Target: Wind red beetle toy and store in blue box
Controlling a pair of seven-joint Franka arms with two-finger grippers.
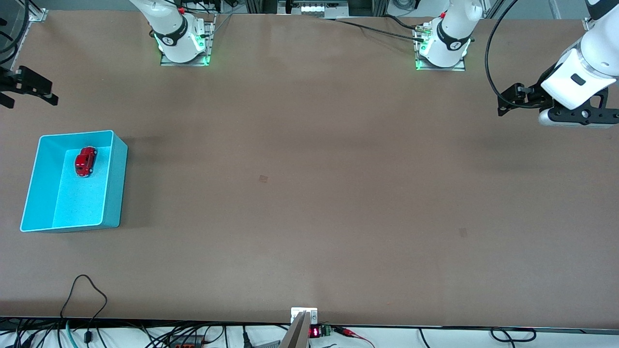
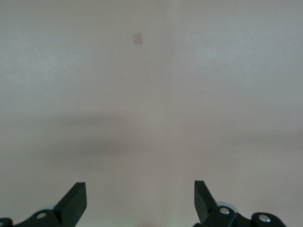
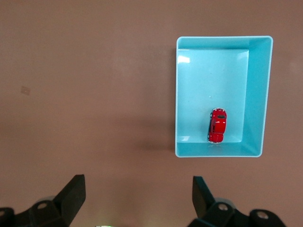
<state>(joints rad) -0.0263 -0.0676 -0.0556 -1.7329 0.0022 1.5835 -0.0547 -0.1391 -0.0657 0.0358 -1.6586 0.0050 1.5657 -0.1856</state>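
Sitting inside the blue box, the red beetle toy rests on the box floor in the end farther from the front camera, close to the short wall there and apart from both long walls. The right wrist view shows the same: the red beetle toy lies lengthwise along the blue box, near one short wall, with bare turquoise floor filling the rest of the bin. The box itself stands on the brown table at the right arm's end, nearer to the front camera than the right arm's base. The right gripper hangs high over bare table beside the box, its fingers spread wide with nothing between them. The left gripper hangs over bare table at the left arm's end, well apart from the box, its fingers likewise spread wide and holding nothing. A small darker patch marks the table near its middle.
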